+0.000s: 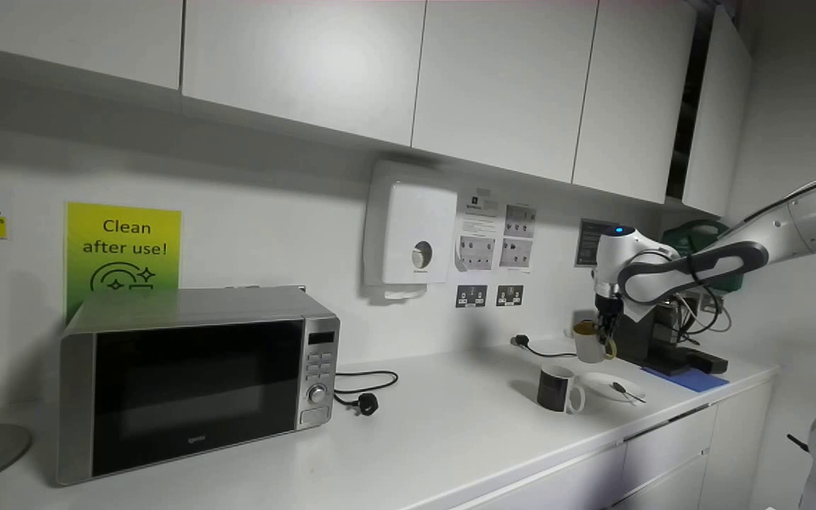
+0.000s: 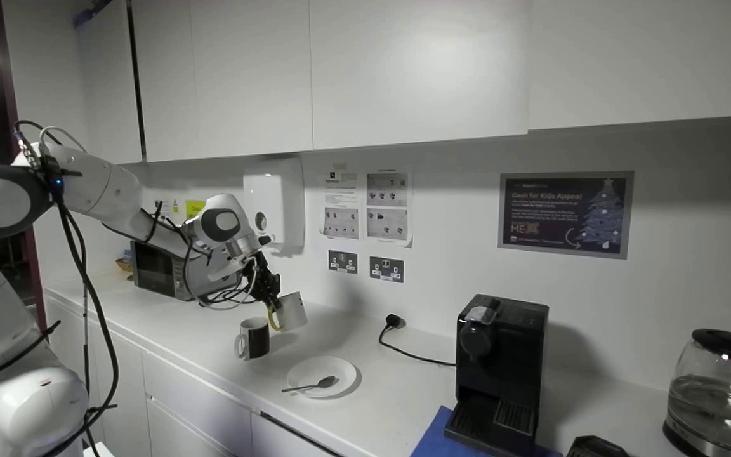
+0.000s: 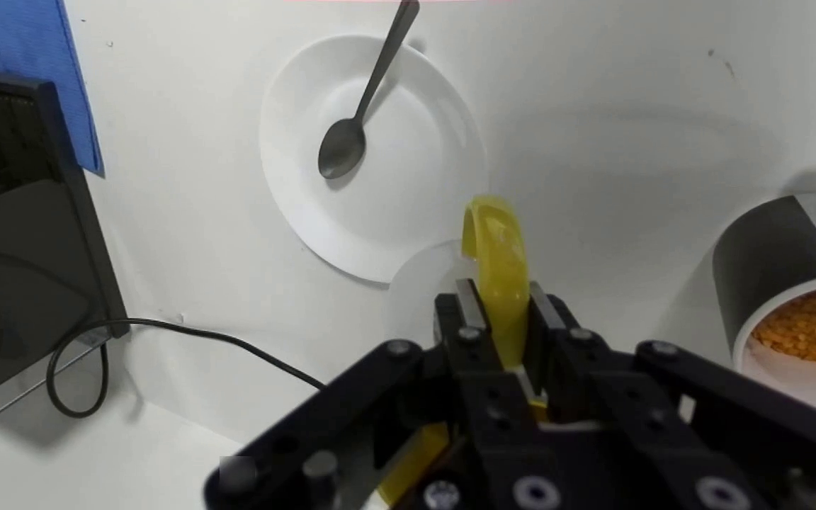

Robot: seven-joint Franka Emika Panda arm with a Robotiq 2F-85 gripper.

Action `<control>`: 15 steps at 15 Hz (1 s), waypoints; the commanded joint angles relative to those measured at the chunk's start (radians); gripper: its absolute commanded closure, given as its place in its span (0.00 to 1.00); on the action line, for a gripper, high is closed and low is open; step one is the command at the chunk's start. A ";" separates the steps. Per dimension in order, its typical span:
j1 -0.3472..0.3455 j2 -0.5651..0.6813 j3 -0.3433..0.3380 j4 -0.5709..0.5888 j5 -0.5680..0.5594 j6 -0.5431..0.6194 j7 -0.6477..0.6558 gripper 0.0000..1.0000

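Note:
My gripper (image 3: pixel 503 312) is shut on the yellow handle (image 3: pixel 496 262) of a white mug (image 2: pixel 292 312) with a yellow inside. The mug is tilted and held above the counter; it shows in both exterior views (image 1: pixel 587 350). In the wrist view the fingers hide most of the mug. A black and white mug (image 1: pixel 553 389) stands upright beside it on the counter. In the wrist view this mug (image 3: pixel 776 248) holds orange grains. A white plate (image 2: pixel 340 365) with a metal spoon (image 2: pixel 326 381) lies close by; both also show in the wrist view (image 3: pixel 342 147).
A black coffee machine (image 2: pixel 502 362) stands on a blue cloth (image 2: pixel 435 435), with a glass kettle (image 2: pixel 708 393) farther along. A microwave (image 1: pixel 195 382) stands at the opposite end. A black cable with plug (image 2: pixel 394 320) lies by the wall. Cabinets (image 1: pixel 500 85) and a paper dispenser (image 1: pixel 411 219) are above.

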 commanded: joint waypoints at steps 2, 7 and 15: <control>-0.028 -0.034 -0.010 -0.040 0.050 0.108 -0.039 0.96; -0.023 -0.022 -0.022 -0.050 0.117 0.159 -0.074 0.96; -0.018 0.010 -0.055 -0.045 0.253 0.200 -0.192 0.96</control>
